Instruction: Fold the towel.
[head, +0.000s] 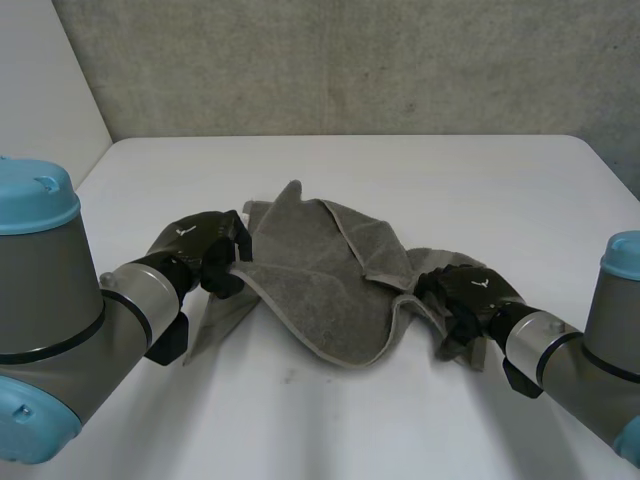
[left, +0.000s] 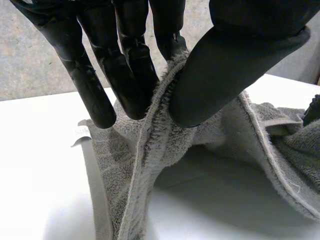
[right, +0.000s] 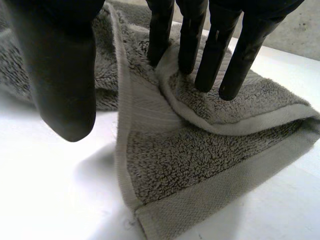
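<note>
Over the white table (head: 400, 180), left hand (head: 200, 250) and right hand (head: 465, 290) each clamp fingers (left: 127, 75) on an edge of the towel (head: 320, 280).

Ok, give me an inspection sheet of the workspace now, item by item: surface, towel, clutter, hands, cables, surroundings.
Surface: white table, smooth and flat.
Job's things: grey towel, crumpled and not yet folded, raised at the left end and lying on the table at the right.
Clutter: nothing seen.
Hands: left hand pinches the towel's left edge between thumb and fingers; right hand holds the right edge, the hem running up between its thumb and fingers.
Cables: nothing seen.
Surroundings: grey wall behind the table.
</note>
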